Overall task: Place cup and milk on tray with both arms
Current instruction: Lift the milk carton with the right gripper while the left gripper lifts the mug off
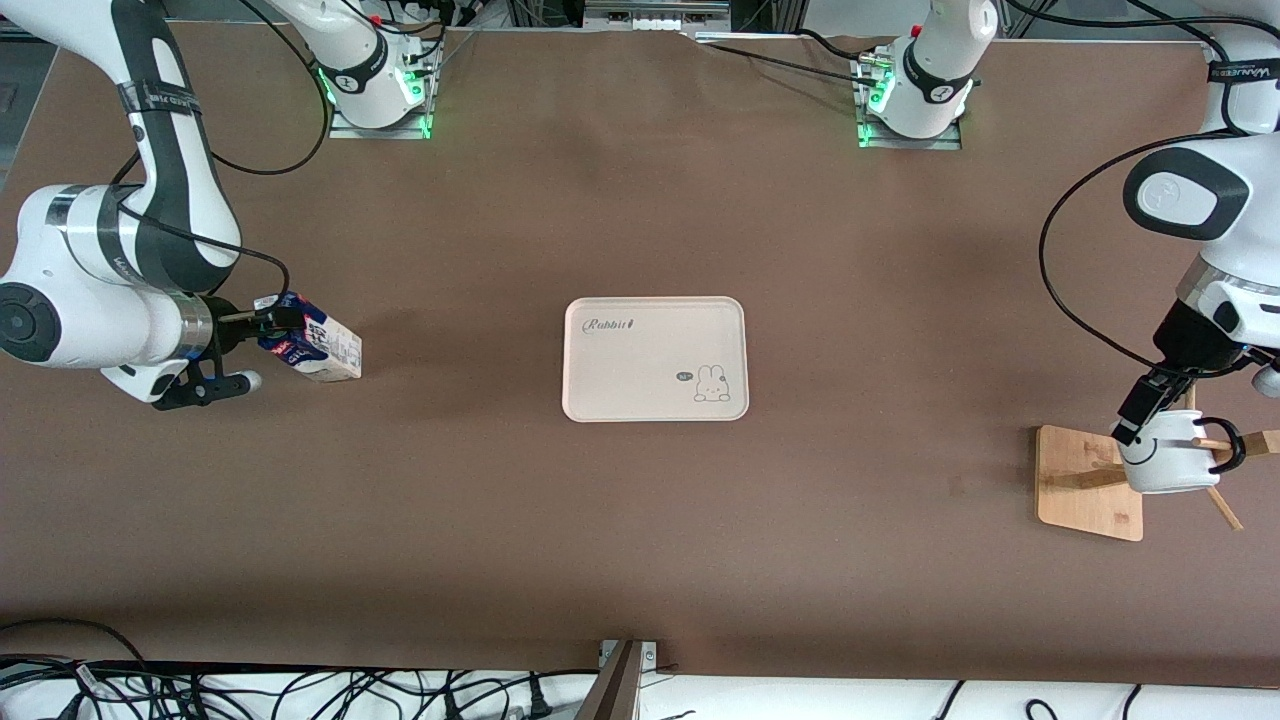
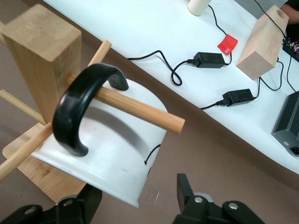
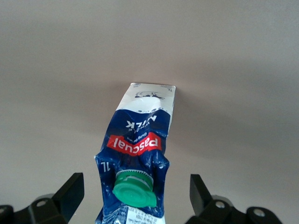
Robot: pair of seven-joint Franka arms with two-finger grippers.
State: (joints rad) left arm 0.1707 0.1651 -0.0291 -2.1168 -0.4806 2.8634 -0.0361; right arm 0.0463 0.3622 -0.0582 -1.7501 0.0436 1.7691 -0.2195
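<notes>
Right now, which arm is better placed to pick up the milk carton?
The right. The right gripper already has its open fingers either side of the milk at its end of the table, while the left gripper is at the cup on the rack.

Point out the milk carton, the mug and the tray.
milk [image 3: 140,140]: right wrist view, on the red label band.
cup [image 2: 117,158]: left wrist view, on its white side wall below the handle.
tray [image 1: 640,395]: front view, on a bare part of its floor.

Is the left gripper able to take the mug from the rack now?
Probably yes: the left gripper is open around the mug rim, nothing blocks it. But the handle hangs on a rack peg, so it must slide off first.
</notes>
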